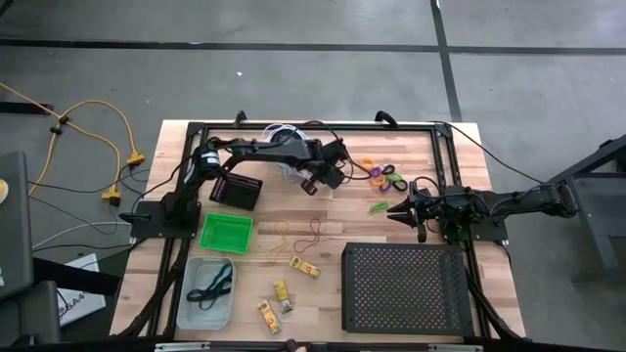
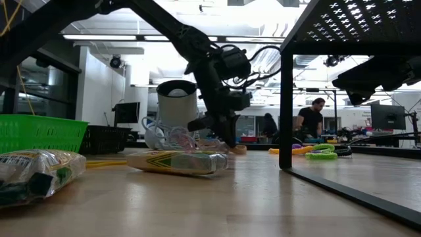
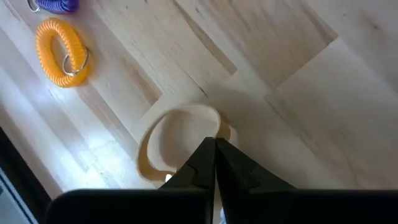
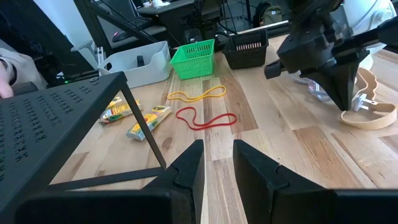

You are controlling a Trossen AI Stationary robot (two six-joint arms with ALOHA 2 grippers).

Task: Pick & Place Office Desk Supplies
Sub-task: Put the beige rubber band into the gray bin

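The left hand (image 3: pixel 214 163) sits low over the wooden bench (image 1: pixel 323 210) at about twelve o'clock from the bench's centre, its two dark fingers clenched together on the rim of a pale tan, wide rubber-like band loop (image 3: pixel 180 140) that lies flat on the wood; the fingertips meet right at the loop's near edge, so it reads as a pinch just made, with the loop not yet lifted. The right wrist view shows the same tan loop (image 4: pixel 368 107) resting on the bench under that hand. The right hand (image 1: pixel 411 209) waits at about three o'clock, just above the black perforated metal tray (image 1: pixel 403 286), its fingers parted and holding nothing. Other supplies lie loose: an orange coiled ring (image 3: pixel 61 52) near the tan loop, a thin red rubber band (image 4: pixel 206 118) and a thin yellow rubber band (image 4: pixel 196 94) near the centre, and small yellow packets (image 1: pixel 304 266) at about six o'clock. A green mesh basket (image 1: pixel 226 232) and a clear plastic bin (image 1: pixel 205 292) stand at about eight o'clock. The step in hand looks like the pick; the next move likely calls for a straight lift, checking that the thin rim does not slip, then a carry toward one of the containers
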